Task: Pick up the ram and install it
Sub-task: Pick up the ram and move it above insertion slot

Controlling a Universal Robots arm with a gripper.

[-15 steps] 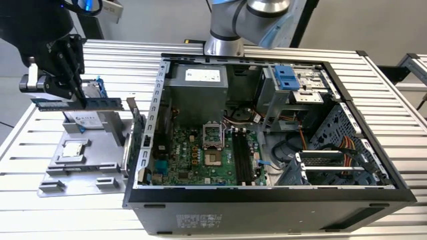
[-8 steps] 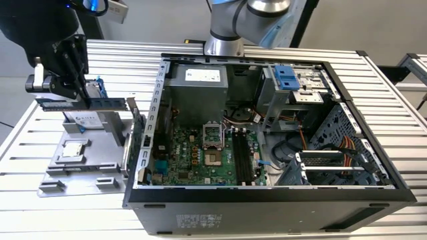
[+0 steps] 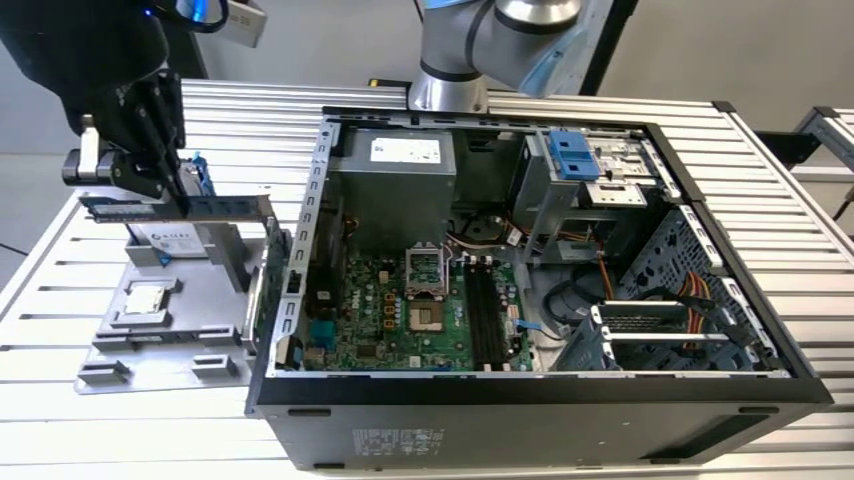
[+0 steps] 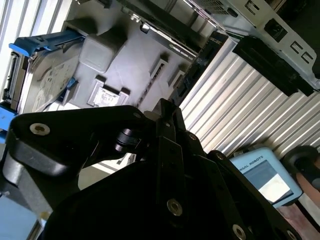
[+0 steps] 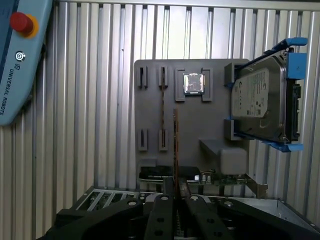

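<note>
Gripper: clamped on the ram, pinching the thin board by its upper edge; in the first wrist view the stick runs edge-on out from between the fingertips.
Ram position: lifted clear, held level above the grey parts tray, at the exterior view's left of the open computer case.
Tray contents: processor chip and hard drive sit in their nests.
Done: pick-up appears complete.
Left: installation; the memory slots on the motherboard look unfilled, and the ram is well apart from them.
</note>
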